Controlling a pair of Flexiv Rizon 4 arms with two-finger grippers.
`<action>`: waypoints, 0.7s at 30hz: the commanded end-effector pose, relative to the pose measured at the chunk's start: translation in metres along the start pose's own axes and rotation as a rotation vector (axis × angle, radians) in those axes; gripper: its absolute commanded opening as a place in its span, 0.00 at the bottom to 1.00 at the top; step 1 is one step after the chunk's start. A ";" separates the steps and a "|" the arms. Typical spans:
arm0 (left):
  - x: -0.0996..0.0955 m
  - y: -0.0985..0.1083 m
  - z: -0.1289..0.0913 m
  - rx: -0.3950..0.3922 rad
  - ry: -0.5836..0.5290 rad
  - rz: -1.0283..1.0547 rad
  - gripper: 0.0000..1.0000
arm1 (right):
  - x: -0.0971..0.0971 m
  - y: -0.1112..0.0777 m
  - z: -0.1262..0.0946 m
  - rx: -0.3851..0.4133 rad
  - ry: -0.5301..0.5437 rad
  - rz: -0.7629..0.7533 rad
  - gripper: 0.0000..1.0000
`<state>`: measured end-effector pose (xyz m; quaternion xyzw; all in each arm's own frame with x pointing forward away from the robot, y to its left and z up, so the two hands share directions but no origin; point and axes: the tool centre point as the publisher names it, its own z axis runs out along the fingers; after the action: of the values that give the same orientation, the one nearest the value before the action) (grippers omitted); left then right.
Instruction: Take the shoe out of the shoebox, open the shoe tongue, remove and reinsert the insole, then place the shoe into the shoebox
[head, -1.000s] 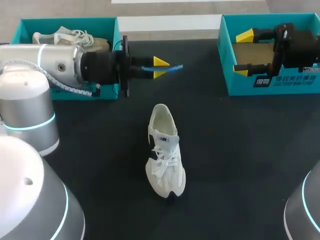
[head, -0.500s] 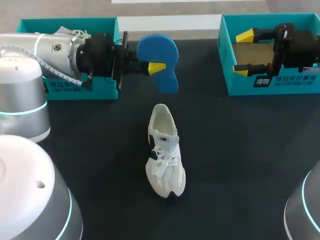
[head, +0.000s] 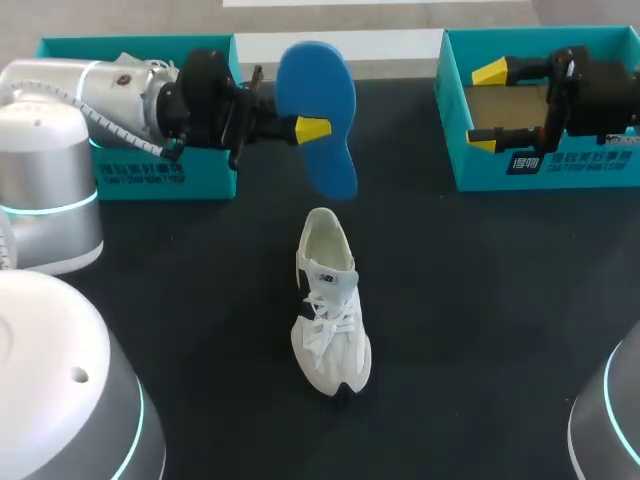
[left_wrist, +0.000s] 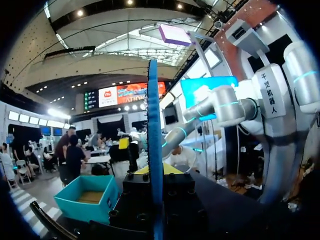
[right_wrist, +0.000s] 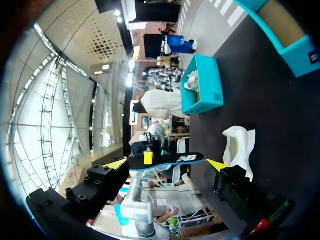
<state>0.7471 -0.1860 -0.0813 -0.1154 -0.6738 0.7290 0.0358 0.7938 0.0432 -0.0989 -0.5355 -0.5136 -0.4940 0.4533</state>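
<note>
Insole's out: left gripper (head: 305, 130) clamped on blue insole (head: 320, 110), in the air off the heel end of the white shoe (head: 330, 305), right gripper (head: 488, 106) fingers spread over right shoebox (head: 560, 170); next I'd say line it up and feed it back in

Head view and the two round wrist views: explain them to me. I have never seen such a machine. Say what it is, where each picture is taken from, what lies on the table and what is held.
This is a robot with two arms at a dark table. The head view looks down from above and behind it. Each round picture comes from a camera on one arm's wrist, looking out along its fingers. A white shoe lies on the table. At the far side stand two teal boxes, the left box and the right box. The left gripper is shut on a blue insole, held in the air; the left wrist view shows it edge-on. The right gripper is open and empty, over the right box.
</note>
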 end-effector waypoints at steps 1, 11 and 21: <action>-0.005 0.002 0.001 -0.070 -0.028 -0.233 0.00 | 0.000 0.000 0.001 -0.001 -0.001 0.000 1.00; -0.002 0.010 0.009 -0.017 -0.104 -0.839 0.00 | 0.000 0.000 0.001 -0.001 -0.001 0.000 1.00; 0.003 0.013 0.015 -0.016 -0.139 -1.148 0.00 | 0.000 0.000 0.001 -0.001 -0.001 0.000 1.00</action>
<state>0.7442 -0.2000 -0.0926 0.1565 -0.6826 0.6654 0.2585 0.7938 0.0431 -0.0990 -0.5355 -0.5135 -0.4940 0.4533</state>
